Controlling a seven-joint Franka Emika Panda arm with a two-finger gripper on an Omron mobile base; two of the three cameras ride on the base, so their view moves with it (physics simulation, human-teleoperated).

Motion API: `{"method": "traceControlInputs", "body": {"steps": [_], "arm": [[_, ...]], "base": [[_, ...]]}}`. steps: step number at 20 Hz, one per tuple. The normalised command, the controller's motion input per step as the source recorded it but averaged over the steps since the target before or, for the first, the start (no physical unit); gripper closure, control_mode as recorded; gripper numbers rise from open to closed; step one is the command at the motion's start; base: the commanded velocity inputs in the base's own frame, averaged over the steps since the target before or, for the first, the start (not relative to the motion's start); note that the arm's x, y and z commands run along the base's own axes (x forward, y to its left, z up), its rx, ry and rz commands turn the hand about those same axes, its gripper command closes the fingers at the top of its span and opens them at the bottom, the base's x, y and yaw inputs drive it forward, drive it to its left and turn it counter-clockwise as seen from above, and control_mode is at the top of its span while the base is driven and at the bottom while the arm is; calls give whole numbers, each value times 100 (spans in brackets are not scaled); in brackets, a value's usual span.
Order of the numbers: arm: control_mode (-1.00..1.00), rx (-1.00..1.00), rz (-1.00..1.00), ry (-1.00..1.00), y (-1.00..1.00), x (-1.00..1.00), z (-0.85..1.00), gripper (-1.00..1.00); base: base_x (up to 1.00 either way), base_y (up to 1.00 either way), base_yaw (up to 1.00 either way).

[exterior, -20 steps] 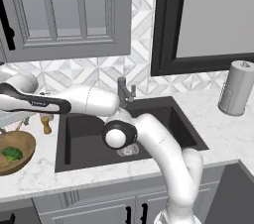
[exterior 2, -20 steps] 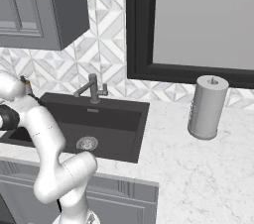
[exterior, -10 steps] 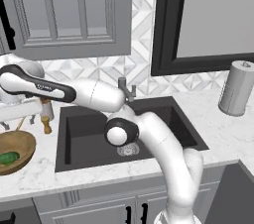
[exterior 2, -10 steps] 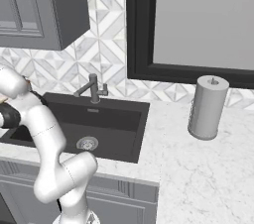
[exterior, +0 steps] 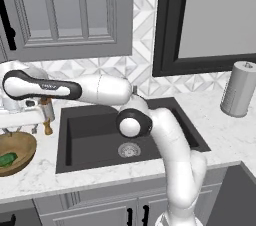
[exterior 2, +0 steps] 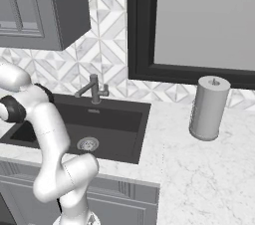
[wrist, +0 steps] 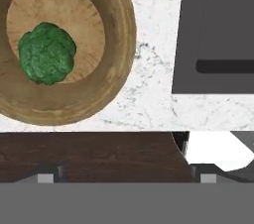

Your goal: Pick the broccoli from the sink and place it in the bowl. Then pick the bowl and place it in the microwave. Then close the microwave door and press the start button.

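The pincer is standing wide open and empty; below it the bowl (wrist: 59, 44), with the broccoli (wrist: 47, 53) inside, is lying off-centre.

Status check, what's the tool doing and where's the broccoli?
Tool open, holding nothing. Broccoli resting inside bowl on counter left of sink. Nothing blocking the bowl.

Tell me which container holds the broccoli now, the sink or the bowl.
The wooden bowl on the counter left of the sink: the broccoli lies on its floor, while the dark basin holds none.
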Motion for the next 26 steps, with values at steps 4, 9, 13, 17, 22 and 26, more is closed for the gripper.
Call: {"method": "traceControlInputs", "body": {"steps": [4, 9, 13, 17, 22, 26], "arm": [[-100, 7, -16, -20, -45, -51, -31, -100], [-100, 11, -18, -20, -70, -24, -21, -100], [-100, 16, -26, -6, -42, 4, -9, -100], [-100, 21, -22, 0, 24, 15, 0, -100], [-100, 20, -12, 0, 35, 20, -10, -100], [-100, 1, -4, 0, 19, 44, -20, -100]], "base": [[0, 0, 0], [0, 0, 0], [0, 0, 0], [0, 0, 0], [0, 0, 0], [0, 0, 0]]}}
